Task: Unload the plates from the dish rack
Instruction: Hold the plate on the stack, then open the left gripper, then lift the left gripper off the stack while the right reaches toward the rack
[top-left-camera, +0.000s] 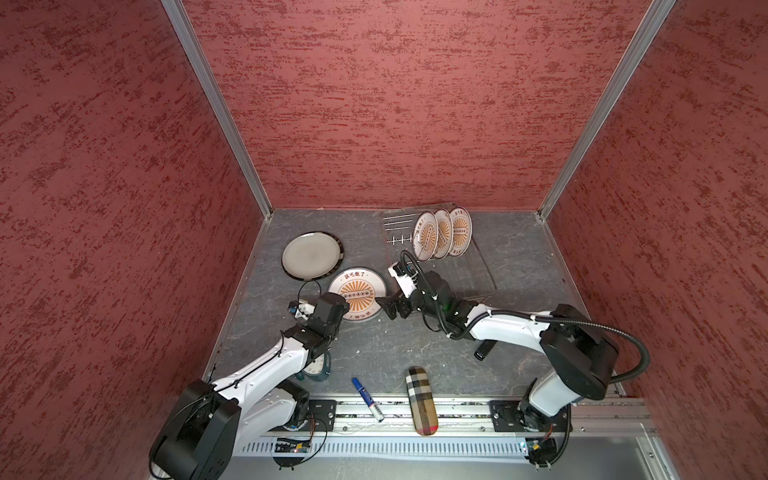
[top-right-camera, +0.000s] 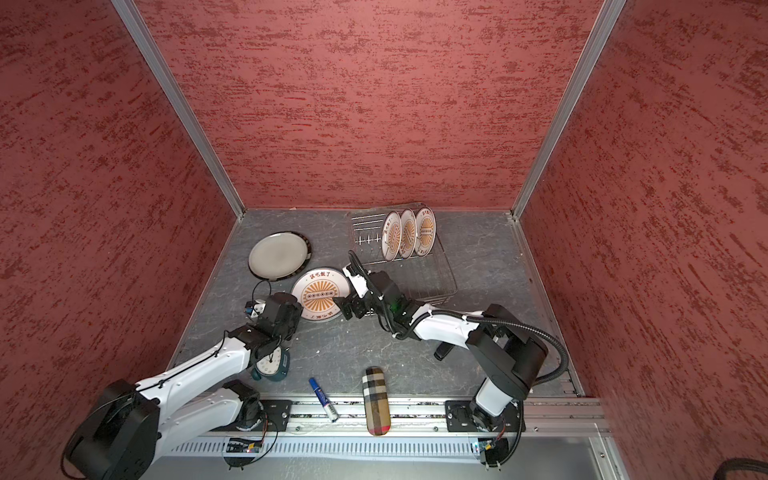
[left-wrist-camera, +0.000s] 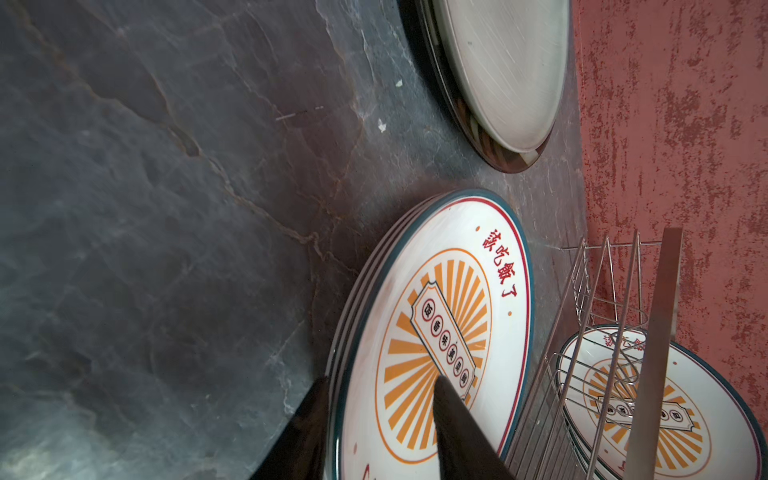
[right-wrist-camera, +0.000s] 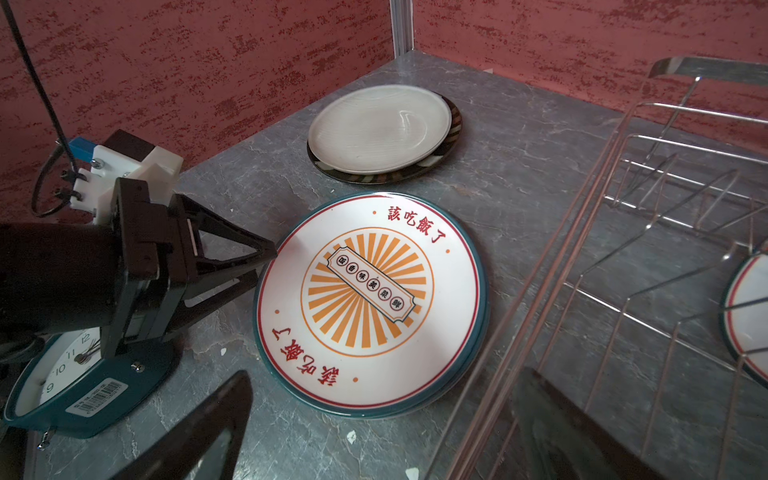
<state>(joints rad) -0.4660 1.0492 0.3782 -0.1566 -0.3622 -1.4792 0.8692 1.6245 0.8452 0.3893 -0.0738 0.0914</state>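
Three sunburst plates (top-left-camera: 442, 232) stand upright in the wire dish rack (top-left-camera: 478, 282) at the back. A stack of sunburst plates (top-left-camera: 359, 293) lies flat on the table left of the rack. My left gripper (right-wrist-camera: 264, 264) is part open astride the top plate's near rim, one finger over it and one beside the stack's edge, as the left wrist view (left-wrist-camera: 382, 380) also shows. A grey-white plate with a dark rim (top-left-camera: 311, 254) lies further back left. My right gripper (right-wrist-camera: 386, 436) hangs wide open and empty between the stack and the rack (right-wrist-camera: 623, 232).
A teal alarm clock (top-right-camera: 272, 365) sits under my left arm. A blue marker (top-left-camera: 368, 399) and a plaid case (top-left-camera: 422, 401) lie near the front rail. Red walls close in the back and both sides.
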